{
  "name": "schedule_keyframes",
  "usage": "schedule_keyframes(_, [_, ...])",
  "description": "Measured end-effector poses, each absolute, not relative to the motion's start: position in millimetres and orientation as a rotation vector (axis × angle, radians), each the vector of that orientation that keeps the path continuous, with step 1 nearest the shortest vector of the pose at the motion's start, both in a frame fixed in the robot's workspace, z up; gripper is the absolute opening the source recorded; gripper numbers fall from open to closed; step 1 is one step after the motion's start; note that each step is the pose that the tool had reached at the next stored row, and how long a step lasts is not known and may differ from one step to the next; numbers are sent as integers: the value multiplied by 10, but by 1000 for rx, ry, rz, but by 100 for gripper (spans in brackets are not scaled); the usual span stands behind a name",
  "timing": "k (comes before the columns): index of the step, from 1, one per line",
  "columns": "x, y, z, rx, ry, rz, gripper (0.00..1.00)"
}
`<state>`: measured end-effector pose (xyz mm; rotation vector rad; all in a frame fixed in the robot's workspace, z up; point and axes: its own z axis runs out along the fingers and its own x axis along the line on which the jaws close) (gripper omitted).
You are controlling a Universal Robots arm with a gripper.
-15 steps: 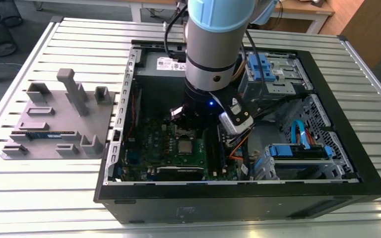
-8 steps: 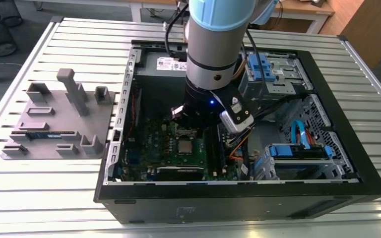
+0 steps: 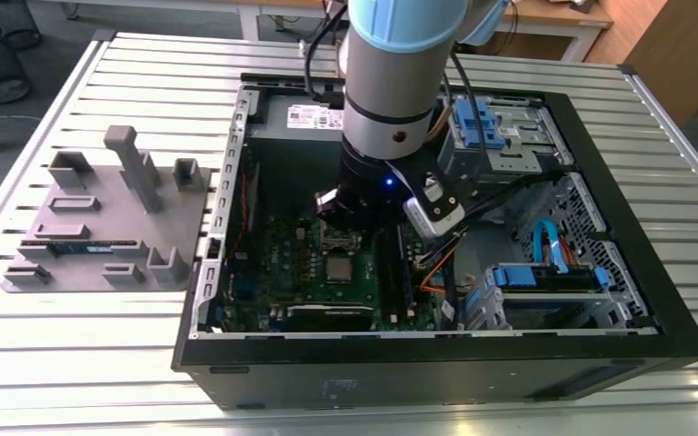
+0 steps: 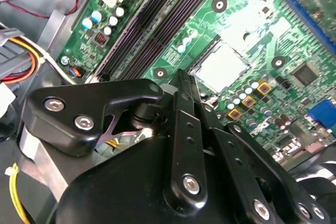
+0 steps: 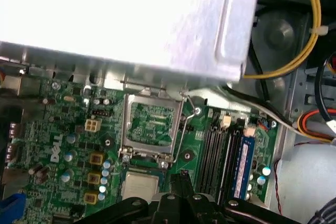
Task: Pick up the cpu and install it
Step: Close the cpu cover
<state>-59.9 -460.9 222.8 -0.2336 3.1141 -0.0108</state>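
The cpu (image 5: 140, 185) is a small silvery-grey square lying flat in the motherboard socket, also seen in the exterior view (image 3: 341, 268) and the second wrist view (image 4: 223, 66). The metal socket frame (image 5: 150, 124) is flipped up and open just behind it. My gripper (image 4: 181, 81) hangs low over the green motherboard (image 3: 283, 272), inside the open computer case. Its black fingers are drawn together, the tips (image 5: 182, 176) beside one edge of the cpu, and nothing shows between them.
The black case wall (image 3: 446, 350) rings the work area, with a silver power supply (image 5: 157, 19) close above the socket. Memory slots (image 5: 215, 156) and a blue stick (image 5: 244, 166) flank the socket. Cables (image 5: 310, 35) and drive bays (image 3: 543, 277) crowd the exterior view's right. A grey fixture (image 3: 94, 227) stands outside.
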Motion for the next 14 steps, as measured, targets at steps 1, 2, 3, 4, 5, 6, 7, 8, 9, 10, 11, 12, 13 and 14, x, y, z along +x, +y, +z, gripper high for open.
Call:
schedule_keyframes(1, [-597, -4588, 2225, -234, 3114, -11, 11])
schedule_keyframes(2, [-596, -4566, 2221, -234, 3114, -11, 11])
schedule_keyframes(3, [-595, -4545, 2217, -235, 3114, -11, 11])
schedule_keyframes(4, [-593, -4527, 2214, -236, 3114, -11, 11])
schedule_keyframes(5, [-589, -4514, 2211, -238, 3114, -10, 11])
schedule_keyframes(6, [-586, -4508, 2208, -242, 3113, -11, 11])
schedule_keyframes(7, [-583, -4503, 2206, -248, 3113, -10, 11])
schedule_keyframes(8, [-581, -4500, 2202, -255, 3112, -10, 11])
schedule_keyframes(9, [-580, -4497, 2198, -263, 3112, -10, 11])
schedule_keyframes(10, [-579, -4495, 2194, -274, 3111, -10, 11])
schedule_keyframes(11, [-578, -4493, 2190, -285, 3110, -10, 11])
schedule_keyframes(12, [-577, -4491, 2187, -295, 3109, -10, 11])
schedule_keyframes(13, [-575, -4487, 2183, -303, 3108, -10, 11])
schedule_keyframes(14, [-575, -4478, 2180, -307, 3107, -10, 11])
